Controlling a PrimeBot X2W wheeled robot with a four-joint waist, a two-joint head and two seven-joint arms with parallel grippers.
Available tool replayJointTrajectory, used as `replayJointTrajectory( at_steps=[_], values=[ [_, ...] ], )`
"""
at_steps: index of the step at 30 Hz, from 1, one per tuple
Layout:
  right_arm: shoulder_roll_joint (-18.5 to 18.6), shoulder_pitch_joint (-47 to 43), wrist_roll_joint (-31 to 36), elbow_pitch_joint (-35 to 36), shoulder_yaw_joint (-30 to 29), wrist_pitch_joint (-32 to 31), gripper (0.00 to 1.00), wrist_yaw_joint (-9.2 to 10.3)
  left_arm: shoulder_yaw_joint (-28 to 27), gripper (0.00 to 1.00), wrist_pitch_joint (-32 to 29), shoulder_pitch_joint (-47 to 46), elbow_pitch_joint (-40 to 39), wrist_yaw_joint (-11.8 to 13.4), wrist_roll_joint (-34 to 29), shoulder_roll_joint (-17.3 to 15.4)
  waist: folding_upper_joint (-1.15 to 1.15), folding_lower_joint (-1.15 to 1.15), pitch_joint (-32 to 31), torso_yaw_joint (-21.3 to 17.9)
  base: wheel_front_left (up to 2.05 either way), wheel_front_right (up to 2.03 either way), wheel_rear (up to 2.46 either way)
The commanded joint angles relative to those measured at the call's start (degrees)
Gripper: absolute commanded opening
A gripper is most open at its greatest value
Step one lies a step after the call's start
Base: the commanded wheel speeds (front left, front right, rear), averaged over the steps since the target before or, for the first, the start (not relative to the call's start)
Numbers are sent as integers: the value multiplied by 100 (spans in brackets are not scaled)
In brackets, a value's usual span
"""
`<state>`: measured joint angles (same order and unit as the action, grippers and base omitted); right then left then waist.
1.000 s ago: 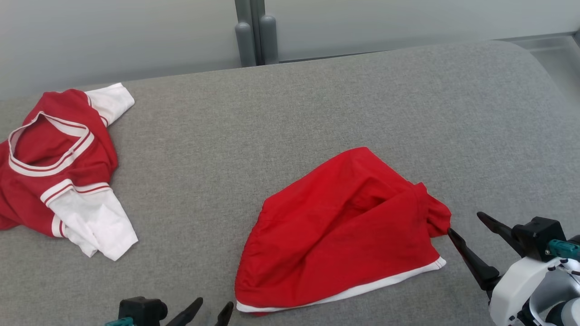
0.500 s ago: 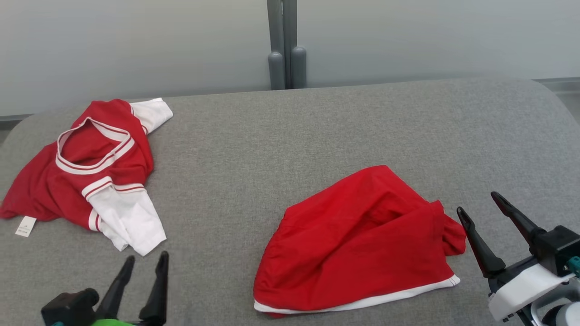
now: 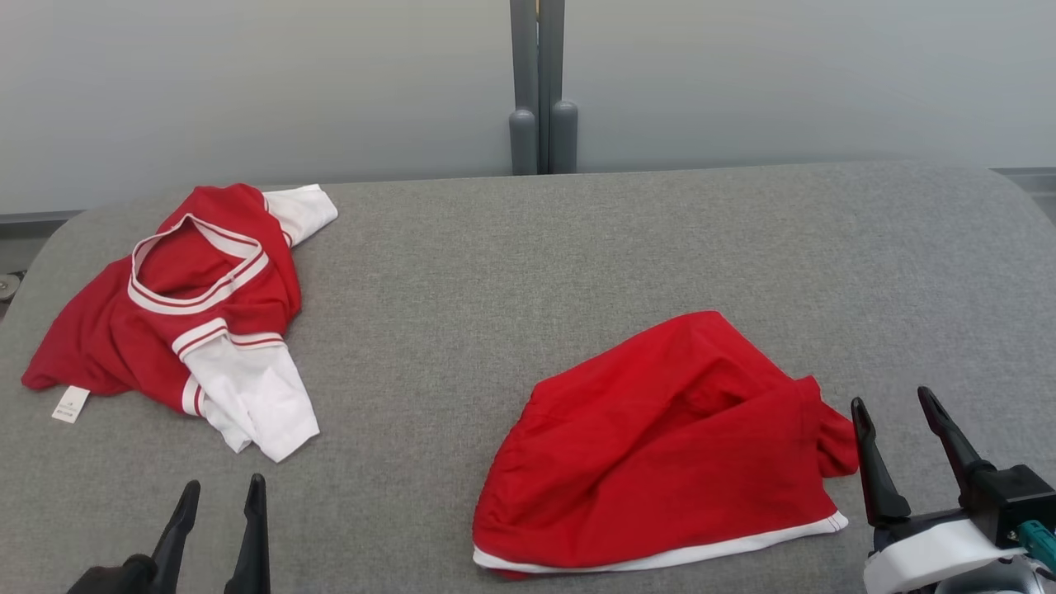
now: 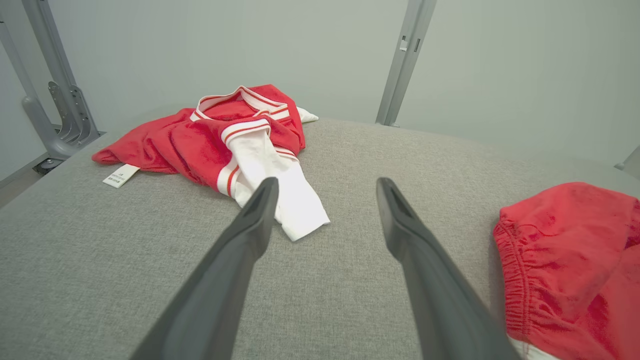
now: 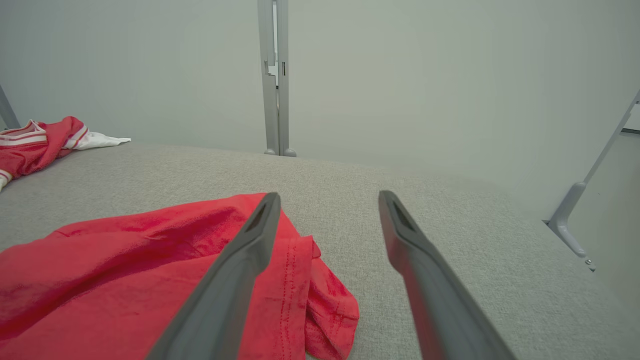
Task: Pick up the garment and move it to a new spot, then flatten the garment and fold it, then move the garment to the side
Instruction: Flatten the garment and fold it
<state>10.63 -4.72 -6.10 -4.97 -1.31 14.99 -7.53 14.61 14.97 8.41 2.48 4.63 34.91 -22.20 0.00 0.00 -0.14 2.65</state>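
Your left gripper (image 3: 224,487) hangs low over the grey tabletop (image 3: 462,272), its 2 fingers spread wide with nothing between them. The red and white shirt (image 3: 190,322) lies ahead of those fingers and slightly to their left, well apart from them. I'd judge it is not the piece to go for.

The red shorts (image 3: 660,445) look like the garment in hand. They lie to the right of the left fingers and just beside the right gripper (image 3: 891,400), whose 2 fingers also stand wide and empty. For a clean lift, close the right fingers on the bunched corner just beside their left tip, and send the left fingers to the gathered waistband. A pinch at each end should keep the cloth from dragging into a heap.

The shorts are crumpled and not flat. A raised fold runs through the middle, an elastic waistband puckers the left edge, and a white hem lines the near edge.
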Motion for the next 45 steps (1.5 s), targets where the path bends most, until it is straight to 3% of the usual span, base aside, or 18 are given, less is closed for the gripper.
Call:
replayJointTrajectory(
  at_steps=[1, 4, 9, 14, 21, 28, 33, 38, 45],
  values=[
    [-109, -117, 72, 41, -80, 24, 100, 9, -121, 100, 25, 147, 81, -127, -155, 95, 0, 0, 22, -5, 0, 0, 0],
    [-305, -200, 250, 95, -291, 25, 100, 9, -568, 100, 26, 243, 347, -547, -554, 439, 0, 0, 70, -2, 0, 0, 0],
    [-391, -288, 288, 29, -408, 25, 100, 9, -1088, 100, 23, 222, 542, -944, -915, 857, 0, 0, 127, 27, 0, 0, 0],
    [-374, -256, 308, 33, -436, 27, 100, 9, -1414, 100, 23, 167, 607, -1159, -1211, 1176, 0, 0, 178, 9, 0, 0, 0],
    [-300, -127, 227, -35, -269, 26, 100, 9, -1472, 100, 23, 93, 612, -1216, -1321, 1331, 0, 0, 260, -33, 0, 0, 0],
    [241, -102, -232, 26, 226, 26, 100, 10, -1254, 100, 23, 133, 286, -1215, -1216, 1174, 0, 0, 281, -84, 0, 0, 0],
    [1018, -17, -545, 161, 724, 27, 100, 9, -888, 100, -57, 235, -74, -1216, -1180, 878, 0, 0, 371, -171, 0, 0, 0],
    [1521, 41, -906, 230, 1198, -513, 100, 9, -208, 100, -1057, 353, -487, -1213, -839, 548, 0, 0, 590, -249, 0, 0, 0],
    [1740, 268, -1311, 245, 1563, -1418, 100, 9, 493, 100, -2220, 352, -743, -1210, -265, 190, 0, 0, 946, -384, 0, 0, 0]
  ],
)
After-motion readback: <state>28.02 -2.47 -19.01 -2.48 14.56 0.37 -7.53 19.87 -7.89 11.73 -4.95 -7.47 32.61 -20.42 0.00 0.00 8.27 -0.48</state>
